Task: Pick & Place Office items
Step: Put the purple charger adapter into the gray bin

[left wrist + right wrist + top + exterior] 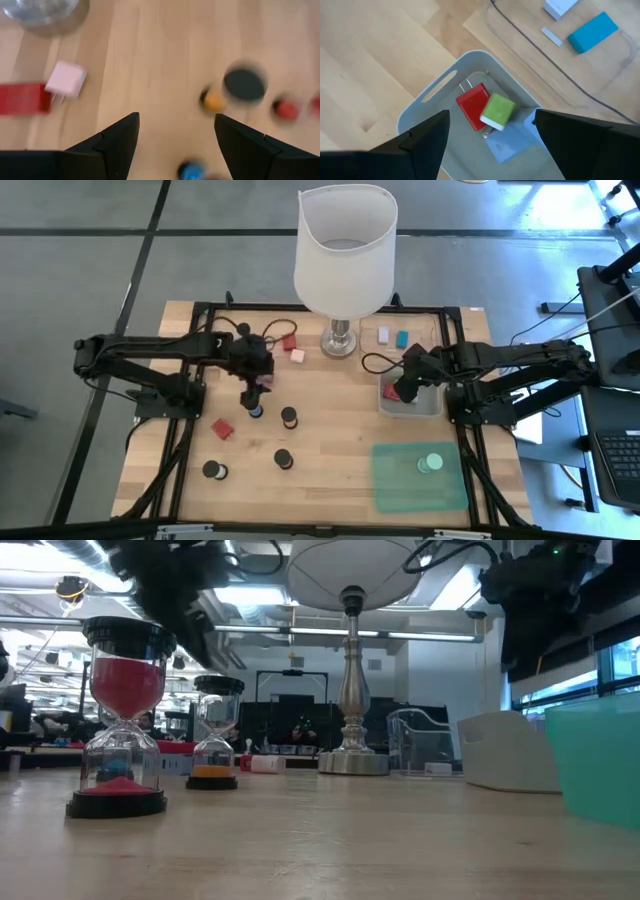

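My left gripper [256, 392] hangs at the centre-left of the high view, fingers [117, 142] parted with nothing held between them, only wood and a blue hourglass below. Around it lie the pink block [66, 79] and red block [20, 98], and several black-capped hourglasses [289, 417] stand across the lower left. My right gripper [490, 137] sits over the grey tray [427, 100] right of centre, fingers spread and empty above a red charger [472, 105] and a green block [497, 111] lying inside, touching. A teal block [592, 32] lies beyond the tray.
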You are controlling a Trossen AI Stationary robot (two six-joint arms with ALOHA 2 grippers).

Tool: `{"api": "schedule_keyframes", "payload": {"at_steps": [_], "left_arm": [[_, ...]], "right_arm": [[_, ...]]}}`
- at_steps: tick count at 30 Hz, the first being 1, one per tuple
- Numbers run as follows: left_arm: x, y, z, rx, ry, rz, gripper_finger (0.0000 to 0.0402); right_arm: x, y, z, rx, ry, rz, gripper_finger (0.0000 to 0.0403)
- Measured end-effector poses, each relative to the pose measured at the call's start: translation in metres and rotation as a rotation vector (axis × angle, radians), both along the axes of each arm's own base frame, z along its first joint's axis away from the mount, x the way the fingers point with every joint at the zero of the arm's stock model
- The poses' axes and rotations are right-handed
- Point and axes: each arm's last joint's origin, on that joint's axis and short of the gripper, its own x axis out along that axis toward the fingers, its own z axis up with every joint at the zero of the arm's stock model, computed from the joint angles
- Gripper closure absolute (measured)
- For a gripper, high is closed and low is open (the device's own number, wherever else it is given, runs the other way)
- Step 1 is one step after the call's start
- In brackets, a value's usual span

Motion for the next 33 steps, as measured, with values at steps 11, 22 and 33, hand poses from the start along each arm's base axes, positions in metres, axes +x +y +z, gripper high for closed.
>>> {"api": "schedule_keyframes", "payload": {"at_steps": [11, 22, 33], "left_arm": [[0.001, 0.008, -0.02, 0.221, 0.219, -0.169, 0.0146], [0.007, 0.038, -0.041, 0.102, 0.298, -0.071, 0.016], [0.008, 0.043, -0.044, 0.087, 0.298, -0.033, 0.0162]], "right_arm": [[0.0, 0.0, 0.0, 0.024, -0.023, -0.067, 0.0105], [0.001, 0.0, 0.0, 0.029, -0.034, -0.092, 0.0105], [0.001, 0.0, 0.0, 0.032, -0.04, -0.112, 0.0105]]}}
